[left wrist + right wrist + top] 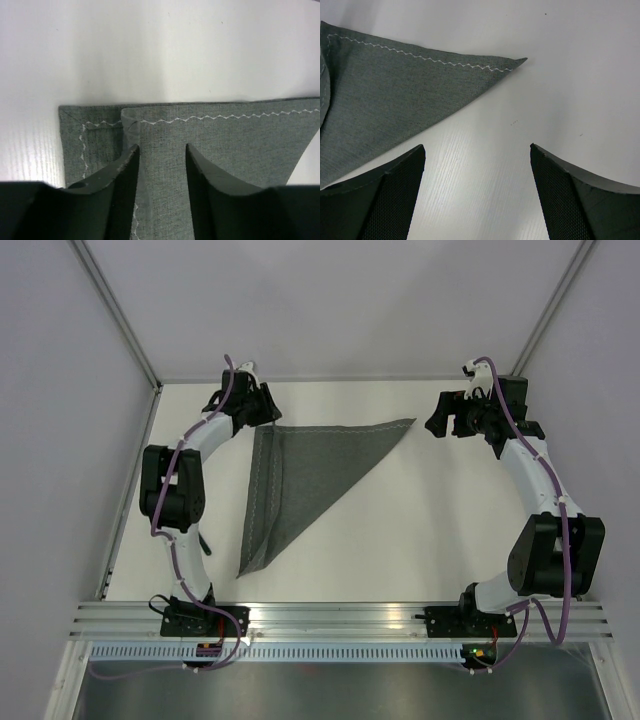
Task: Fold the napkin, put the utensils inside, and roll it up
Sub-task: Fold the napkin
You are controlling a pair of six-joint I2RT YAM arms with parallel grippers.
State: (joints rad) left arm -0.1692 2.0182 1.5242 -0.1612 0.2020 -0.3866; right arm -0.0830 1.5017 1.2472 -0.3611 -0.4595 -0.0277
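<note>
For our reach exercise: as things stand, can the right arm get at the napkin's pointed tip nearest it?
Probably yes: the right arm's fingers stand open just short of the napkin tip, with only bare table between them.

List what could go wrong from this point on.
1. The napkin has its two layers offset at the corner beneath the left gripper; pinching only one layer could undo the fold.
2. The right gripper is open over bare table, beside the napkin's tip; closing there would likely catch nothing.
</note>
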